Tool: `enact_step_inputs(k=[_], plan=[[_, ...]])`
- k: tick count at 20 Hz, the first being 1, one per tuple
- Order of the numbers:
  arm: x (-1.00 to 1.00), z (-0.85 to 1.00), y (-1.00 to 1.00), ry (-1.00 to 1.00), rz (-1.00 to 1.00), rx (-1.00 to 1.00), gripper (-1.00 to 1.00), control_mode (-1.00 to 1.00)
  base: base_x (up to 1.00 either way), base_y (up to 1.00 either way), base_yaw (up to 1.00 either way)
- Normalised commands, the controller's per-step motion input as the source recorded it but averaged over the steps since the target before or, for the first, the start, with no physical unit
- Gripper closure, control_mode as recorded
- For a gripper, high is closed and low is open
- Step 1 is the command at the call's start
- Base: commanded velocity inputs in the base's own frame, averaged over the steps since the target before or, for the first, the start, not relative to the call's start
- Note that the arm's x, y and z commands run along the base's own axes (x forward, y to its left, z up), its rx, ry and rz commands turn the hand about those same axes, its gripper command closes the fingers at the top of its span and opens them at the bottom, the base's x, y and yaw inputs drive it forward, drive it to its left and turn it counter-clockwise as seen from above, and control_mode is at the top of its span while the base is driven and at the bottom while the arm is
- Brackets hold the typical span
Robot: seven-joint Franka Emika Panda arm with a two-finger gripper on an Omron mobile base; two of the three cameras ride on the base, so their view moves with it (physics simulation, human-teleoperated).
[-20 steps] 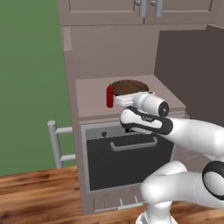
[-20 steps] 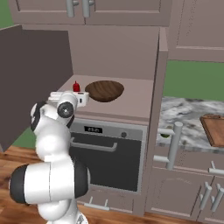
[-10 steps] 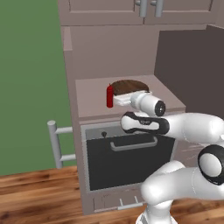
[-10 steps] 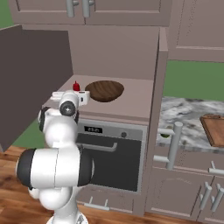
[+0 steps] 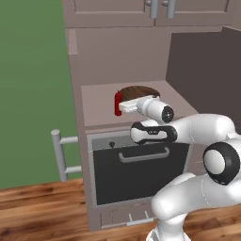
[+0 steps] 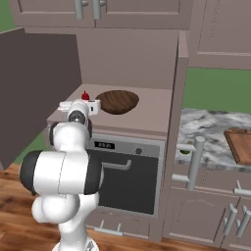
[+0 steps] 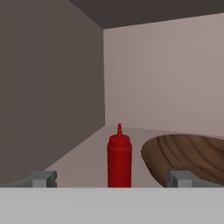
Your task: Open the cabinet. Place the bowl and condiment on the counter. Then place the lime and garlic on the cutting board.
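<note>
The cabinet stands open, its door (image 6: pixel 34 93) swung out to the side. Inside, on the taupe shelf, a slim red condiment bottle (image 7: pixel 119 159) stands upright beside the wide dark-brown wooden bowl (image 7: pixel 188 156). My gripper (image 7: pixel 113 179) is open at the shelf's front edge and points into the cabinet. The condiment (image 5: pixel 117 103) lines up between its spread fingertips (image 7: pixel 43 178) but stands a little ahead of them, untouched. The bowl (image 6: pixel 116 101) lies behind and to the right of the bottle. The cutting board (image 6: pixel 240 144) rests on the marble counter (image 6: pixel 206 139) at the right.
A black oven (image 5: pixel 141 169) with a bar handle sits right under the shelf. The open door (image 5: pixel 202 70) walls off one side of the niche. A grey bar handle (image 6: pixel 196 164) juts from the outer face of the cabinet's open right door. A small dark-green thing (image 6: pixel 185 151) sits behind it.
The hand has edged a little closer to the shelf and the bottle while the arm's elbow swung round. The jaws stay wide apart. Bottle and bowl have not moved.
</note>
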Motion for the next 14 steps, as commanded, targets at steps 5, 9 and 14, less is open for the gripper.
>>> enact_step_inputs(k=[5, 9, 14], plan=[[0.17, 0.00, 0.10, 0.00, 0.00, -0.02, -1.00, -1.00, 0.00, 0.00, 0.00], [0.14, -0.01, 0.02, 0.00, 0.00, -0.01, -1.00, -1.00, 0.00, 0.00, 0.00], [0.13, -0.09, 0.00, 0.00, 0.00, 0.00, -1.00, -1.00, 0.00, 0.00, 0.00]])
